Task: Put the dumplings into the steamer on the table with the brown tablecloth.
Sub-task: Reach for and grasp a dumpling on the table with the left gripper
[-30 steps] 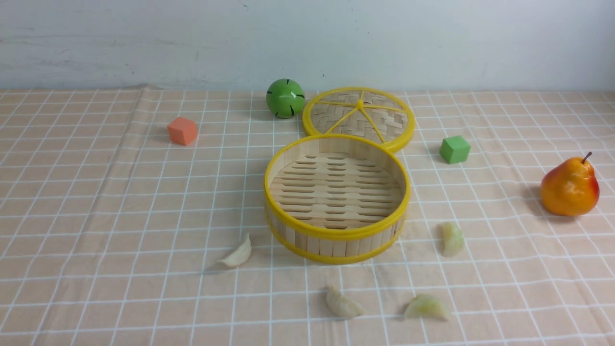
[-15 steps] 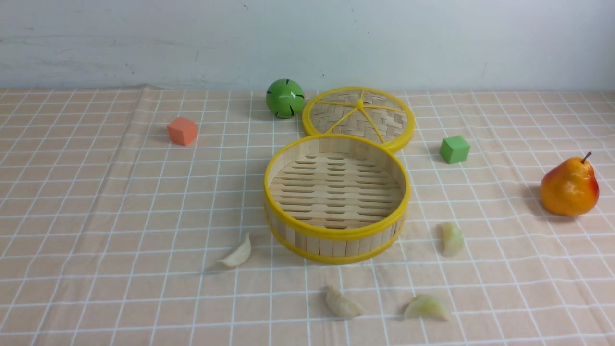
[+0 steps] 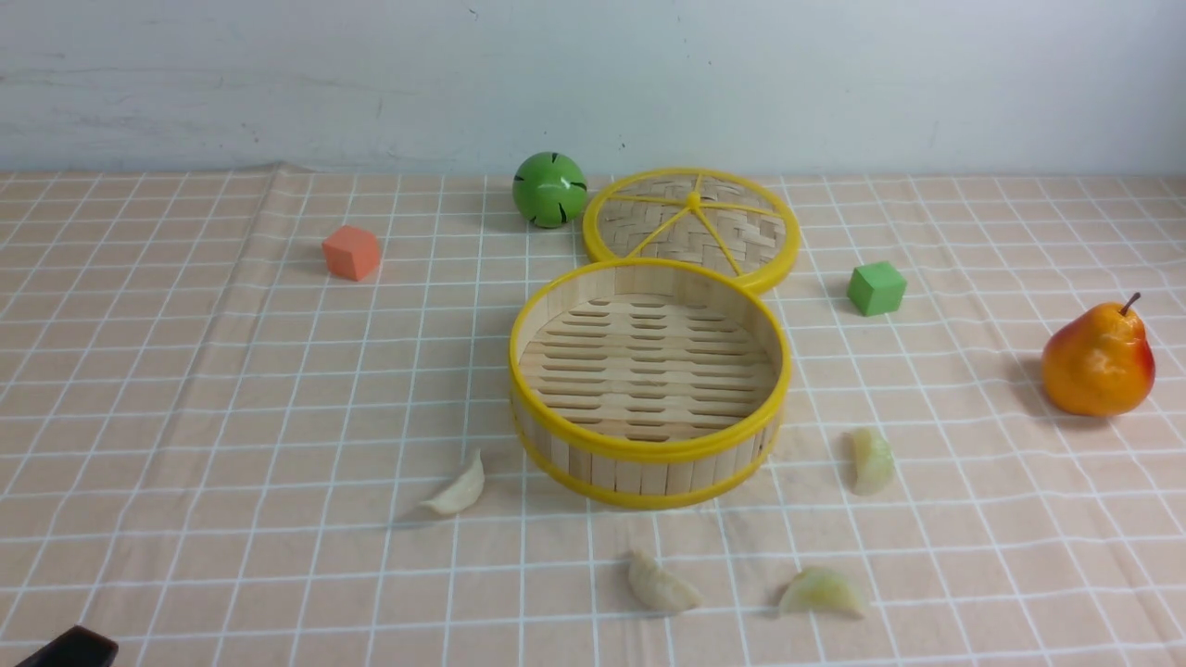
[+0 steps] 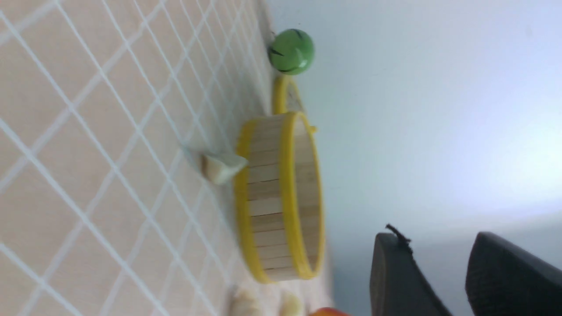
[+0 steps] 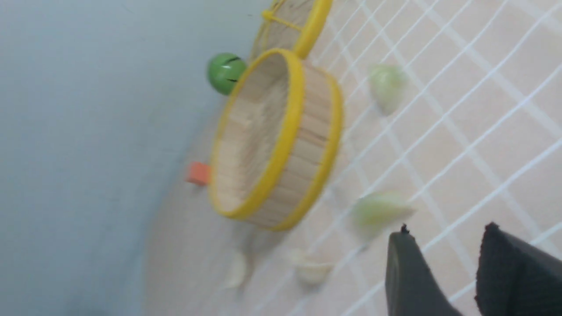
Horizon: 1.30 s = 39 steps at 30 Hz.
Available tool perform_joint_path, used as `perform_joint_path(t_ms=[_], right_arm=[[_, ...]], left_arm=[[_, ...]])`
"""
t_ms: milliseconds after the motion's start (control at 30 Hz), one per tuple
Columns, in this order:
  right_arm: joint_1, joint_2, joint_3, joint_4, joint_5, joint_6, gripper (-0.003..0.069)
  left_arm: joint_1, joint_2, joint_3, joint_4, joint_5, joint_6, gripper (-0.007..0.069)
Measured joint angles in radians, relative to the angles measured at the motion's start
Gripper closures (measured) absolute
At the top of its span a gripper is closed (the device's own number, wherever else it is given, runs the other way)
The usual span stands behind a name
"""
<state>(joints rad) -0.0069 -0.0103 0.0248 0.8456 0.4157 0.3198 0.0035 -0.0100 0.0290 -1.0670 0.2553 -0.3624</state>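
Plainly, empty steamer (image 3: 649,451), four dumplings (image 3: 660,585) near it on tablecloth (image 3: 232,389), left hand (image 4: 434,245) and right hand (image 5: 445,239) parted, unladen

It looked like a robotics lab's staged test setup: a bench (image 3: 139,574) draped in a grid-lined brown tablecloth (image 3: 185,389) against a bare pale wall (image 3: 834,83), holding a toy pear (image 3: 1099,363) and an orange cube (image 3: 352,253).

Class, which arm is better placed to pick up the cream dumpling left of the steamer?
Left. That cream dumpling lies on the steamer's left, nearest the left arm; the left pincer stands open.
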Motion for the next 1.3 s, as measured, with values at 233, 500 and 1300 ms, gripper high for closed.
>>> perform_joint_path(t_ms=[233, 500, 1300], right_arm=[[0.0, 0.0, 0.0, 0.119, -0.017, -0.09, 0.042], [0.0, 0.0, -0.039, 0.151, -0.02, -0.391, 0.0424], [0.425, 1.108, -0.855, -0.457, 0.649, -0.718, 0.0664]], left_arm=[[0.0, 0.0, 0.0, -0.113, -0.019, 0.031, 0.0386], [0.0, 0.007, -0.169, -0.072, 0.11, 0.409, 0.0438], [-0.402, 1.259, -1.08, 1.005, 0.805, 0.444, 0.0638]])
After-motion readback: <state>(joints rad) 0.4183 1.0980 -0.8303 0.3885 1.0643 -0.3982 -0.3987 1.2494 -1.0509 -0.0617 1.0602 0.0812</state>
